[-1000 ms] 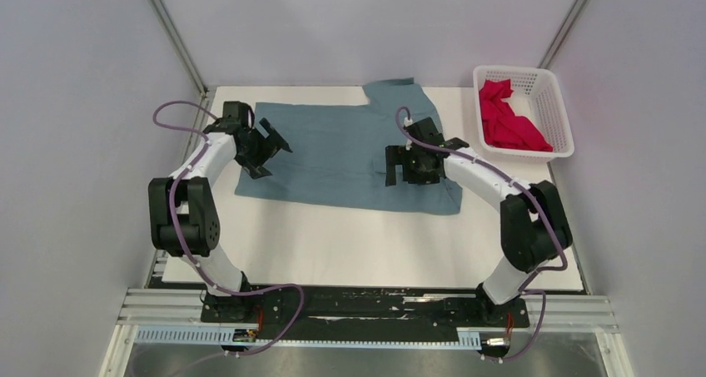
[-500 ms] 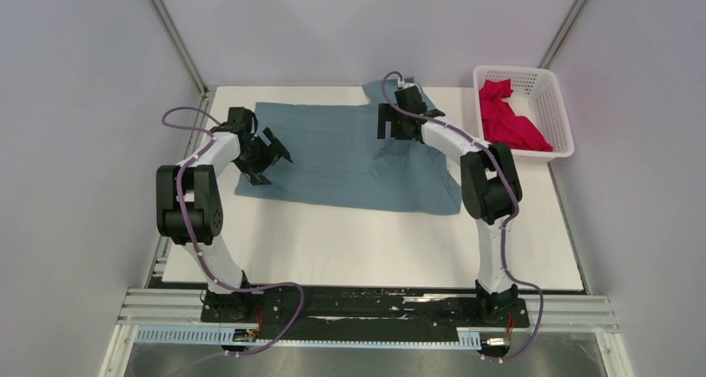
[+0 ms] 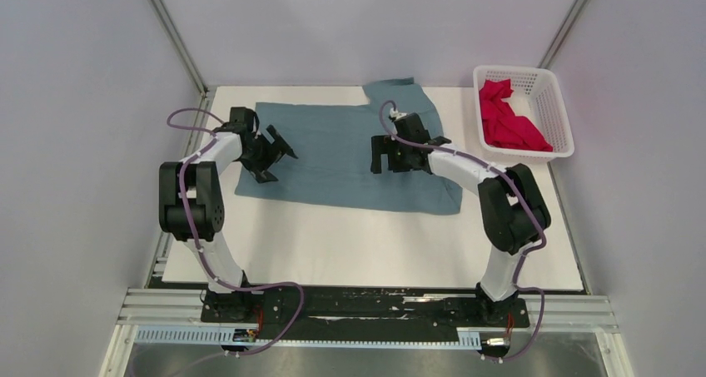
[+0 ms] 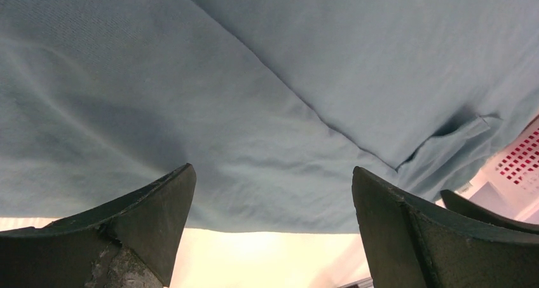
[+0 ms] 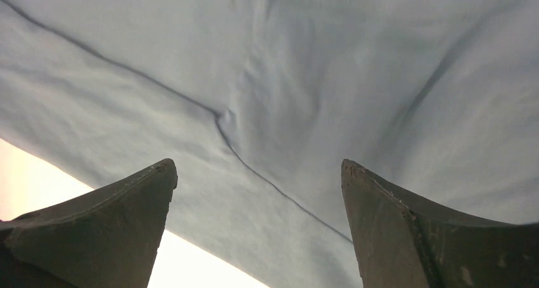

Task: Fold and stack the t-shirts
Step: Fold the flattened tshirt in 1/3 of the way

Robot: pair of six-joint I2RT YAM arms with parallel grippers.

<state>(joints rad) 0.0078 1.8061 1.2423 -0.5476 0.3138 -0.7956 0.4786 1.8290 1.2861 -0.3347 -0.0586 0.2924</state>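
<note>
Blue-grey t-shirt (image 3: 341, 156) laid out beneath your two arms.
The shirt lies spread on the white tabletop (image 3: 375, 244). Your left gripper (image 3: 275, 156) hangs over its left edge and your right gripper (image 3: 376, 154) over its right half, both with jaws wide apart. The crimson-pink t-shirt (image 3: 508, 121) sits crumpled in the white basket (image 3: 563, 111).

A flat white rectangular tabletop (image 3: 375, 252) is seen from above. Across its far half a plain dusty blue-grey cloth t-shirt (image 3: 333, 156) is spread flat, with one sleeve pointed toward the far edge. Soft creases are picked up in the cloth by both wrist views. At the far right corner a white plastic lattice basket (image 3: 566, 123) is set, just beside the shirt but apart from it.
</note>
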